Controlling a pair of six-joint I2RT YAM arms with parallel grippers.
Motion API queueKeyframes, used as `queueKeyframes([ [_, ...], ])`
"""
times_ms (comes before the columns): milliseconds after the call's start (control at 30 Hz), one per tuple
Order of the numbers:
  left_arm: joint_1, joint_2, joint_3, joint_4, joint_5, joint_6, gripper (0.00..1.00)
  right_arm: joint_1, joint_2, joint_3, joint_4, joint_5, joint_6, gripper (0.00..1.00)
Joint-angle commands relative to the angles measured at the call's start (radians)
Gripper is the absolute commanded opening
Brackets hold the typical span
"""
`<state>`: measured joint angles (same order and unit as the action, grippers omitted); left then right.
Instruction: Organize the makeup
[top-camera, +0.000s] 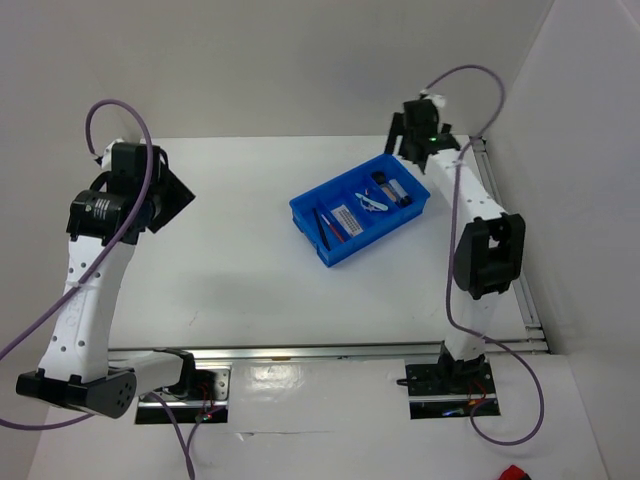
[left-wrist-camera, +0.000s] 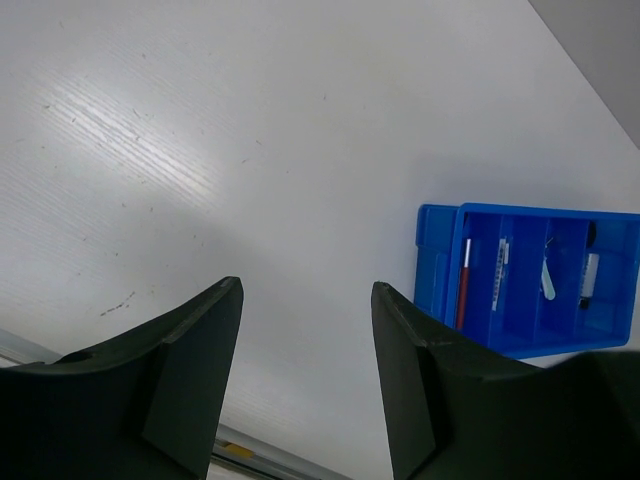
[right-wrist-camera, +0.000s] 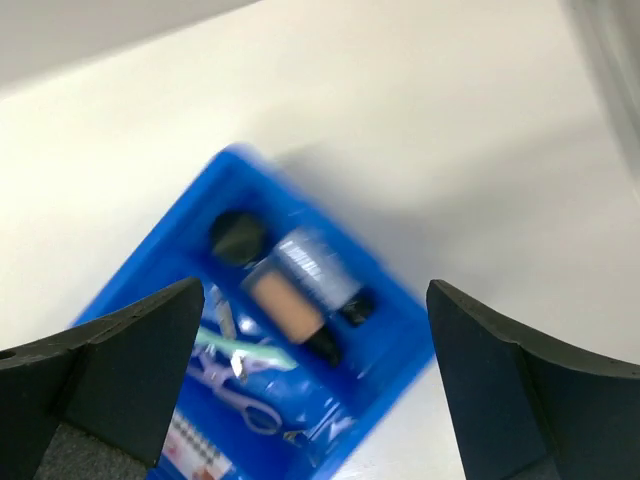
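Observation:
The makeup lies in the compartments of a blue divided tray (top-camera: 312, 228). In the right wrist view I see a black round jar (right-wrist-camera: 238, 237), a clear bottle (right-wrist-camera: 316, 262), a beige tube (right-wrist-camera: 283, 306), a green and a lilac tool (right-wrist-camera: 243, 350) and a white card (right-wrist-camera: 195, 447). The left wrist view shows a red pencil (left-wrist-camera: 464, 285) and the white card (left-wrist-camera: 501, 272). My right gripper (right-wrist-camera: 315, 288) is open and empty above the tray's far right end (top-camera: 412, 132). My left gripper (left-wrist-camera: 306, 285) is open and empty, far left of the tray (top-camera: 168, 195).
The tray (left-wrist-camera: 436, 262) sits askew on the white table, right of the middle. White walls close the back and the right side. A metal rail (top-camera: 330, 352) runs along the near edge by the arm bases.

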<state>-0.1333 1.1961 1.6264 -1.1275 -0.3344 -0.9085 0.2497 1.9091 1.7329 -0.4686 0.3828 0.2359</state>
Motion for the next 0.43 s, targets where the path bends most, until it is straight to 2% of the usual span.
queueKeyframes([
  [0,0.006,-0.007,-0.034,0.044,0.006,0.037,0.67,-0.16,0.021,0.105,-0.316,-0.045,0.288,1.0],
  [167,0.015,0.011,-0.034,0.044,0.026,0.055,0.67,-0.276,-0.027,-0.018,-0.349,-0.12,0.35,1.0],
  [233,0.015,0.011,-0.034,0.044,0.035,0.056,0.67,-0.285,-0.074,-0.108,-0.306,-0.133,0.35,1.0],
  [400,0.015,0.011,-0.034,0.066,0.055,0.066,0.67,-0.323,-0.14,-0.217,-0.251,-0.179,0.329,0.98],
])
